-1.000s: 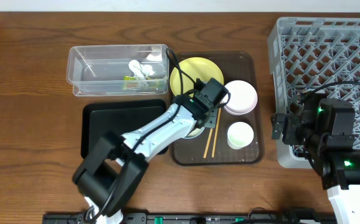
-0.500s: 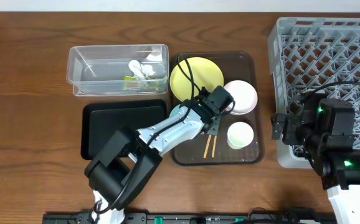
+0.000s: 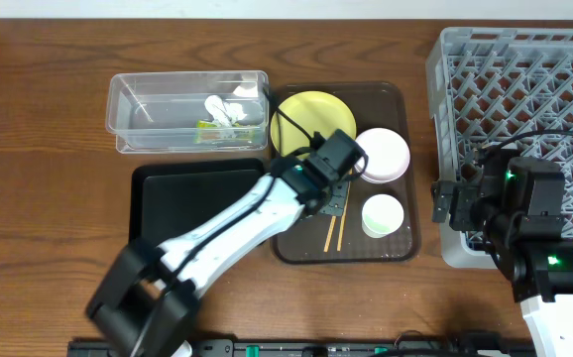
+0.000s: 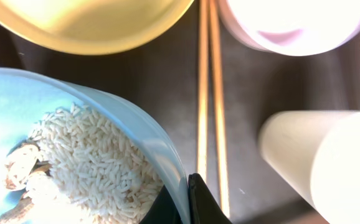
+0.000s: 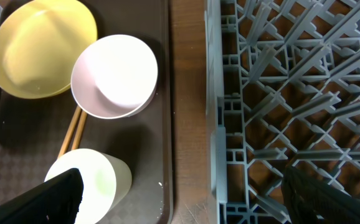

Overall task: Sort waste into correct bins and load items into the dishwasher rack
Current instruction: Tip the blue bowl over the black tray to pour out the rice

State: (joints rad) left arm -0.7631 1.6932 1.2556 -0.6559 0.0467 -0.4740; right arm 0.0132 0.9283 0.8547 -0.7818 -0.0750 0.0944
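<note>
Two bowls (image 5: pixel 114 74), two chopsticks (image 4: pixel 203 93), one plate (image 3: pixel 311 121), probably one cup (image 3: pixel 382 215).
</note>
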